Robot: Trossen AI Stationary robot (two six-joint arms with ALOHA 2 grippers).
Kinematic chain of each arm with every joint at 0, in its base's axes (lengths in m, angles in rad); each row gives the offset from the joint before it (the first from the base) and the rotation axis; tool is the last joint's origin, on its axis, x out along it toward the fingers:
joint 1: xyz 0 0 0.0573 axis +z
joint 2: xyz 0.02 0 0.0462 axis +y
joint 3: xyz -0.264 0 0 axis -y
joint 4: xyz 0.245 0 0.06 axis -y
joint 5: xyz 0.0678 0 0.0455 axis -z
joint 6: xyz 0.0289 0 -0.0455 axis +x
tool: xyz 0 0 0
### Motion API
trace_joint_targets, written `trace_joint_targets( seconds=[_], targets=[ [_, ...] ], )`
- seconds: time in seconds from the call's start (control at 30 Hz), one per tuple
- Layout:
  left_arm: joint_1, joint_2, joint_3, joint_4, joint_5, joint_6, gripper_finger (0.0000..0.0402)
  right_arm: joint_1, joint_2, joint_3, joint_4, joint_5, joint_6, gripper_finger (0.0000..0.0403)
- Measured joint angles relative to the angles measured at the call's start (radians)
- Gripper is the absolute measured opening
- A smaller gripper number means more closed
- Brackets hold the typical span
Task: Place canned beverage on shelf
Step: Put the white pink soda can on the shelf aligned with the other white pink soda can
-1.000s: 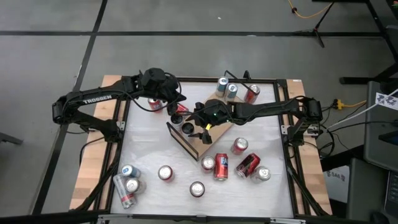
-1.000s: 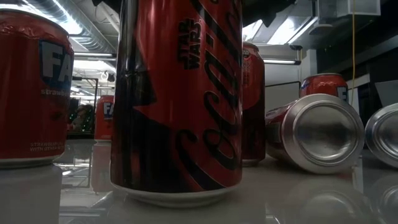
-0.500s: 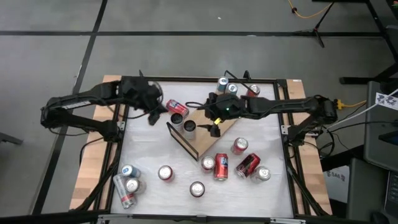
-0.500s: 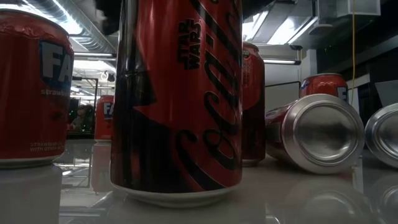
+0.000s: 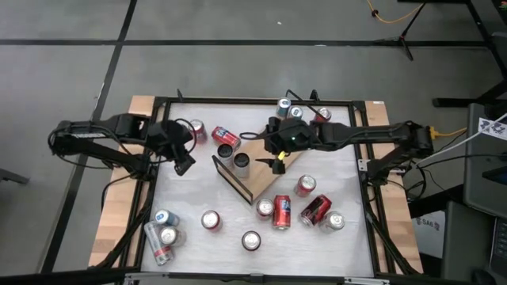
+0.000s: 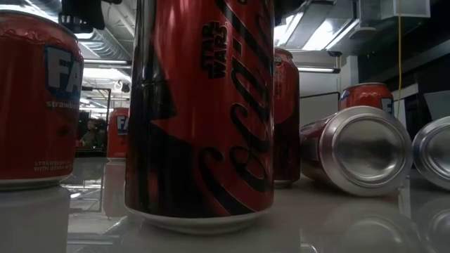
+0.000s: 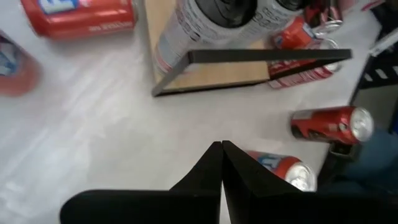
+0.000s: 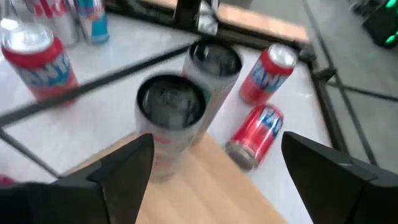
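Two dark-topped silver cans [image 5: 233, 156] are standing upright at one end of the flat light-wood shelf with thin black wire rails [image 5: 265, 172], which is lying at an angle in the middle of the white desk [image 5: 341, 178]. That looks like an early start on the task: most of the board is bare, and many red cans are waiting on the desk, some upright, some on their sides, such as the red can lying near the right edge [image 5: 315, 209]. The right gripper [image 5: 277, 161] is hovering over the shelf with its jaws apart, holding nothing. The left gripper [image 5: 184, 162] is sitting beside the shelf over bare desk, its jaws pressed together and empty. The low view is being filled in the middle by one red cola can [image 6: 200, 112], with other cans around it, and only dark bits of the arms show there; the right wrist picture is smeared, and labels on the shelved cans are unreadable
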Motion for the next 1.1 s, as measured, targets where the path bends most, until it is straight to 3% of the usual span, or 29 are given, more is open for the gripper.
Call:
trace_joint_targets(
  seconds=[0.43,1.1],
  targets=[
    [-0.010,0.041,0.000,0.022,-0.026,0.006,0.0000,0.000,0.139,0.000,-0.002,0.136,0.003,0.0342],
    [-0.010,0.054,0.000,0.025,-0.022,0.007,0.0000,0.002,0.157,-0.001,0.088,-0.208,0.090,0.0342]
  ],
)
